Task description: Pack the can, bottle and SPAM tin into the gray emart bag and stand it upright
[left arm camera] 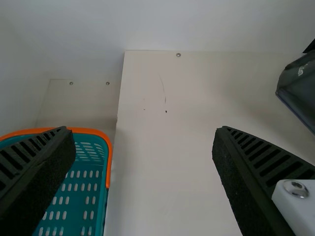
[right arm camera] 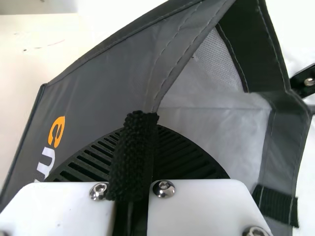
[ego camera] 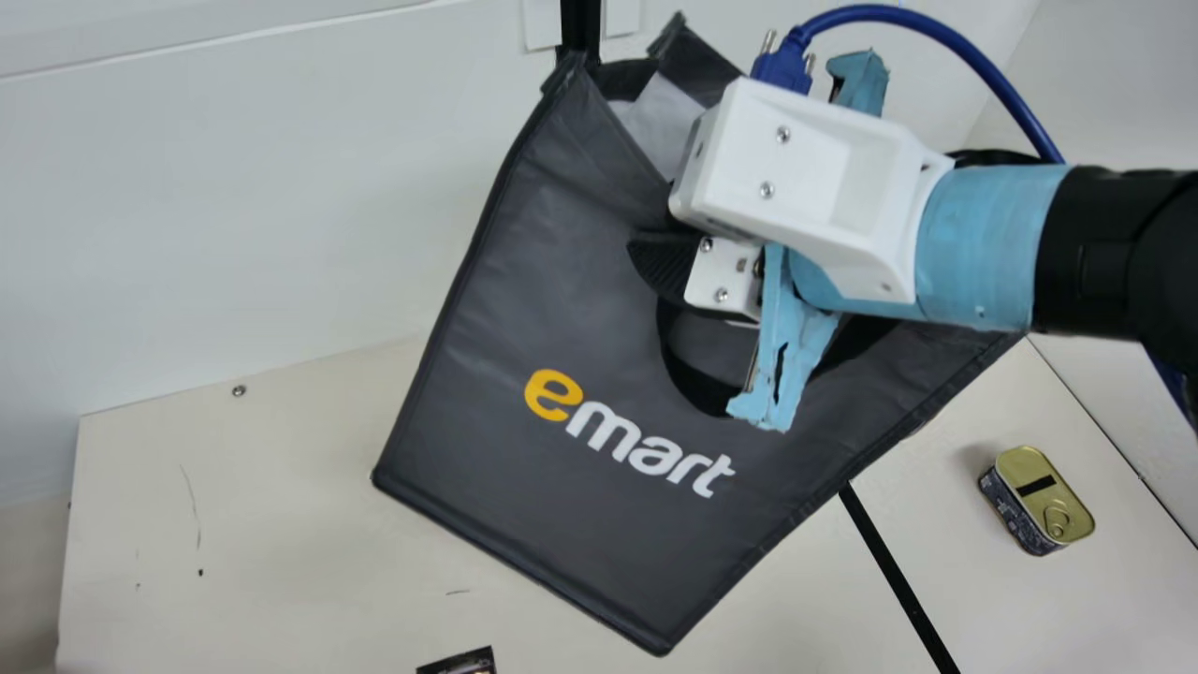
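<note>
The gray emart bag (ego camera: pixel 580 309) hangs tilted over the table in the main view, its mouth partly open at the top. My right gripper (ego camera: pixel 650 255) is at its upper part. In the right wrist view my right gripper (right arm camera: pixel 133 147) is shut on a black handle strap (right arm camera: pixel 134 152), beside the bag's open mouth and pale lining (right arm camera: pixel 216 118). The SPAM tin (ego camera: pixel 1044 501) lies on the table at the right, pull-ring lid up. My left gripper (left arm camera: pixel 142 147) stands open over the table, nothing between its fingers; a bag corner (left arm camera: pixel 300 88) shows there at the right.
A teal basket with an orange rim (left arm camera: pixel 109 152) stands beside the table. A dark printed item (ego camera: pixel 460 663) shows at the main view's bottom edge. A blue cable (ego camera: pixel 964 47) loops above the right arm. The wall (ego camera: pixel 234 215) rises behind the table (ego camera: pixel 281 496).
</note>
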Controlling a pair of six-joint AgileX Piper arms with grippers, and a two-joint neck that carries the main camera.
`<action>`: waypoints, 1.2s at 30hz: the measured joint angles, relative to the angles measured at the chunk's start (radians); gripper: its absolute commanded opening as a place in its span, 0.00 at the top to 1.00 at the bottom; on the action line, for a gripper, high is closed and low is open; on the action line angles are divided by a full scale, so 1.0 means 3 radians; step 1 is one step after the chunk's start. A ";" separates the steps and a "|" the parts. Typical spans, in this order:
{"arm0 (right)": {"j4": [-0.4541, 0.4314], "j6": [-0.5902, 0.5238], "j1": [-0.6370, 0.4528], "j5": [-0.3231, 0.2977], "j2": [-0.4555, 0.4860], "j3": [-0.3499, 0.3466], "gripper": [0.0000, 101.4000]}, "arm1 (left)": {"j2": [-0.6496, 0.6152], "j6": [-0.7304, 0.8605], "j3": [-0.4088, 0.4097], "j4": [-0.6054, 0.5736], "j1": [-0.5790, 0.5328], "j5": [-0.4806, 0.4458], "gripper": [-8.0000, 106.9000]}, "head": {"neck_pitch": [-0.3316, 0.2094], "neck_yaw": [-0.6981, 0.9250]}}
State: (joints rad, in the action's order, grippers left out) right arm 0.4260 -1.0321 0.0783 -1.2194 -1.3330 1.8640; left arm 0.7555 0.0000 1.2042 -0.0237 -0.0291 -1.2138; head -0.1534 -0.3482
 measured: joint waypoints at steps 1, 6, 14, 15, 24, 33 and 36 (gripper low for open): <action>-0.0028 0.0009 0.0025 0.0000 0.0024 -0.0046 1.00 | 0.0000 0.0000 0.0000 0.0000 0.0000 0.0000 0.15 | 0.0000 0.0000; -0.0094 0.0048 0.0144 0.0005 0.0134 -0.0260 1.00 | 0.0000 0.0000 0.0000 0.0000 0.0000 0.0000 0.15 | 0.0005 0.0005; -0.0199 0.0186 0.0384 0.0004 0.0278 -0.0572 1.00 | 0.0000 0.0000 0.0000 0.0000 0.0000 0.0000 0.15 | 0.0000 0.0000; -0.0218 0.0202 0.0408 0.0004 0.0286 -0.0596 1.00 | 0.0000 0.0000 0.0000 0.0000 0.0000 0.0000 0.15 | 0.0000 0.0005; -0.0317 0.0393 0.0667 0.0004 0.0397 -0.0817 1.00 | 0.0000 0.0000 0.0000 0.0000 0.0000 0.0000 0.15 | 0.0000 0.0000; -0.0410 0.0653 0.0956 0.0004 0.0522 -0.1029 1.00 | 0.0000 0.0000 0.0000 0.0000 0.0000 0.0000 0.15 | 0.0000 0.0005; -0.0435 0.0745 0.1072 0.0000 0.0575 -0.1100 1.00 | 0.0000 0.0000 0.0000 0.0000 0.0000 0.0000 0.15 | 0.0005 0.0005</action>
State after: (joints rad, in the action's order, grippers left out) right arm 0.2956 -0.8085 0.4000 -1.2193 -1.1606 1.5341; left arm 0.7555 0.0000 1.2042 -0.0237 -0.0291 -1.2138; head -0.1519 -0.3467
